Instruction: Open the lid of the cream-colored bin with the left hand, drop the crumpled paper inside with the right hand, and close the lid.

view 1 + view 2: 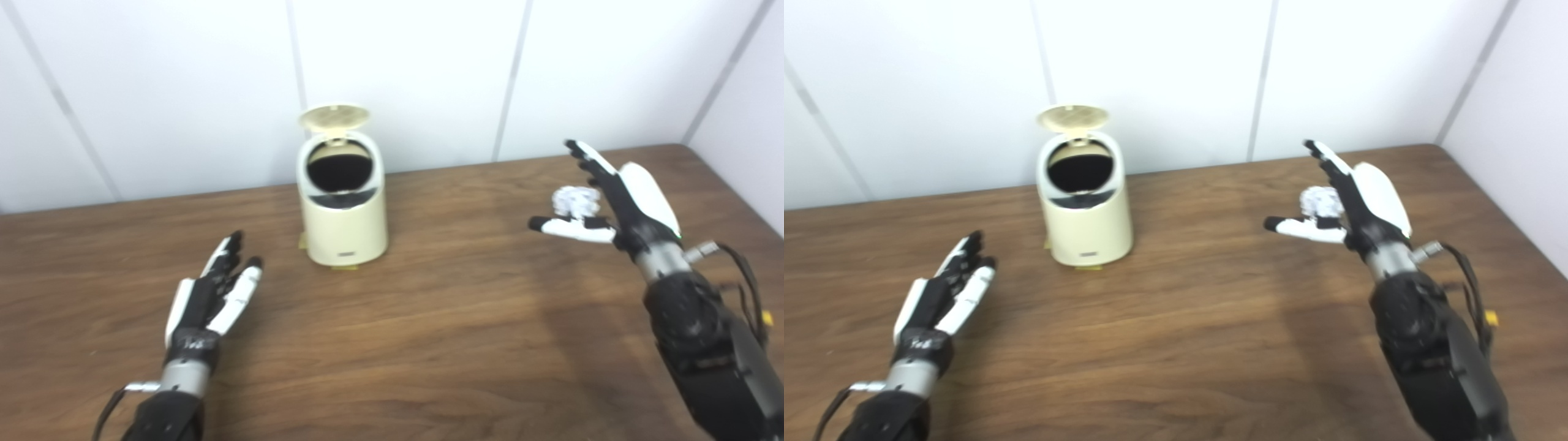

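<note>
The cream-colored bin (342, 208) is seen with its lid (334, 117) raised. Well right of it, crumpled paper (574, 201) is flanked by the spread, empty right hand (603, 199); the left hand (211, 293) is held open left of the bin.

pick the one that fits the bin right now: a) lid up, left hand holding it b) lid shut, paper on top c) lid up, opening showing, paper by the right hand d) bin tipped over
c: the cream-colored bin stands upright with its lid raised and the dark opening showing, while the crumpled paper sits by the open right hand; the left hand is open and apart from the bin.
</note>
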